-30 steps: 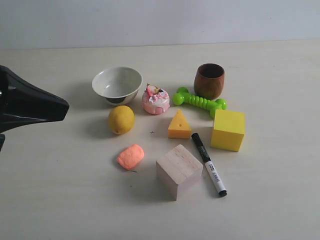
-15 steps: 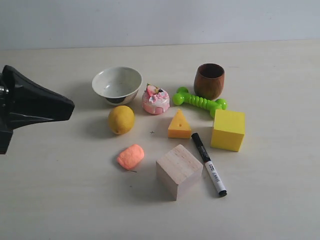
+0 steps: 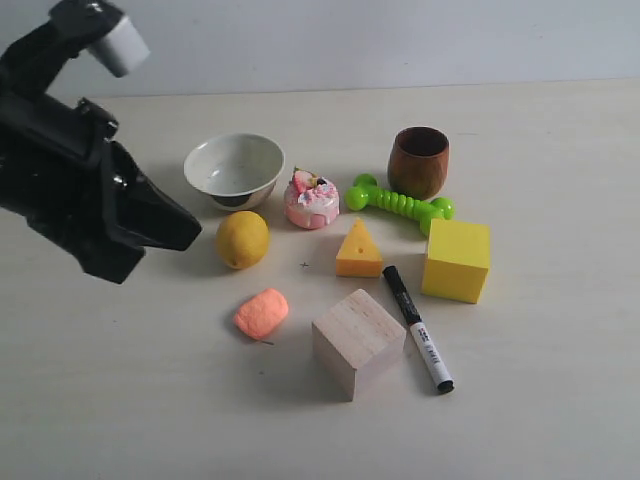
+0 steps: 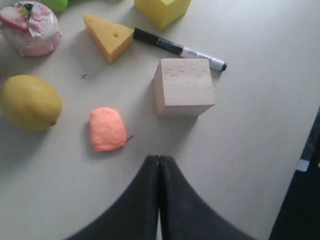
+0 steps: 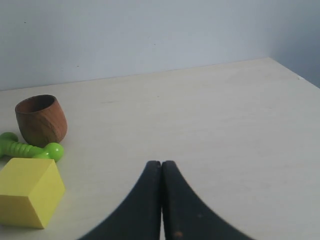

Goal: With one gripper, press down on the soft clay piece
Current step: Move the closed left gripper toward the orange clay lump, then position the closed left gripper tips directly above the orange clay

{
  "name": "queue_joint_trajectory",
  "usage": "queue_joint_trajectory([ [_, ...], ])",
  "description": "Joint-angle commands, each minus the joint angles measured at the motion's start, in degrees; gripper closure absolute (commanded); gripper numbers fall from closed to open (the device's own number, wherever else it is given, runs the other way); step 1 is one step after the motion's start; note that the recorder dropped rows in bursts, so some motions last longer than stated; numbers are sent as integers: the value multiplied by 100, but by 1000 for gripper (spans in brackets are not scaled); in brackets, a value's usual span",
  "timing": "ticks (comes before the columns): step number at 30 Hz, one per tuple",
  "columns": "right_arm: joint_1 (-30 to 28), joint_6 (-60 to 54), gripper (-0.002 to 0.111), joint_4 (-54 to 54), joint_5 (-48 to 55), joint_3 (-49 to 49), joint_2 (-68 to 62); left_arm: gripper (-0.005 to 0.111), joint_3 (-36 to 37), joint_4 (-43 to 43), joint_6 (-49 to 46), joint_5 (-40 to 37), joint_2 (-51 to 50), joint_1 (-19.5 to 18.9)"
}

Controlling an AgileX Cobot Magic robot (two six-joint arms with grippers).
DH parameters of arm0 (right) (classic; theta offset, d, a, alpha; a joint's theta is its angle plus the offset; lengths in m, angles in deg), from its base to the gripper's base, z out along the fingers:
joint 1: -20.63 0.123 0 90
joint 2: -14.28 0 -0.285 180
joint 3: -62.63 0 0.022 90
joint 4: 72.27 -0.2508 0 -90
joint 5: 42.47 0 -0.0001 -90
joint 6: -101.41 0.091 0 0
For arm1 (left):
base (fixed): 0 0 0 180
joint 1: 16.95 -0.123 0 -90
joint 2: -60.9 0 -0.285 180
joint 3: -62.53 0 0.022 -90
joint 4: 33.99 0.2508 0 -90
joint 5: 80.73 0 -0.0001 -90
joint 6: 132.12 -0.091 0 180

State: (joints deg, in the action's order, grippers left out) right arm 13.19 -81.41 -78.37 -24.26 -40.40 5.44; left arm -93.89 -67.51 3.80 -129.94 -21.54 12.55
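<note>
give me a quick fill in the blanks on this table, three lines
The left hand is ____, apart from the soft clay piece.
The marker lies between the wooden cube and the yellow cube, its cap coloured ____.
The cheese wedge stands between the yellow cube and the ____.
Missing: shut; black; lemon

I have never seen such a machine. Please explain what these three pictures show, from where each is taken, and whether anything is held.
It is a robot with two arms. One picture looks from outside at the table; the other two come from a camera on each wrist. The black left arm hovers near the lemon; the right arm shows only in its own wrist picture. Both pairs of jaws are shut and hold nothing. On the table lie a soft clay piece, bowl, cake toy, green toy, wooden cup, cheese wedge, yellow cube, wooden block and marker.
</note>
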Motion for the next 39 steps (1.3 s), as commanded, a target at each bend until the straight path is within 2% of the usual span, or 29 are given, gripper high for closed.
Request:
queue_joint_trajectory([
  [1,-21,-13,107,8,-28,25,36,107,-594,1463,1190,-168,-486,515],
  [6,-21,-13,107,8,-28,25,36,107,-1054,1790,1595,-377,-1064,777],
  [21,-21,-13,107,8,-28,25,36,107,-1433,1783,2107,-302,-2809,792],
  [39,-21,-13,107,8,-28,25,36,107,-1530,1794,1873,-3,-3153,792],
])
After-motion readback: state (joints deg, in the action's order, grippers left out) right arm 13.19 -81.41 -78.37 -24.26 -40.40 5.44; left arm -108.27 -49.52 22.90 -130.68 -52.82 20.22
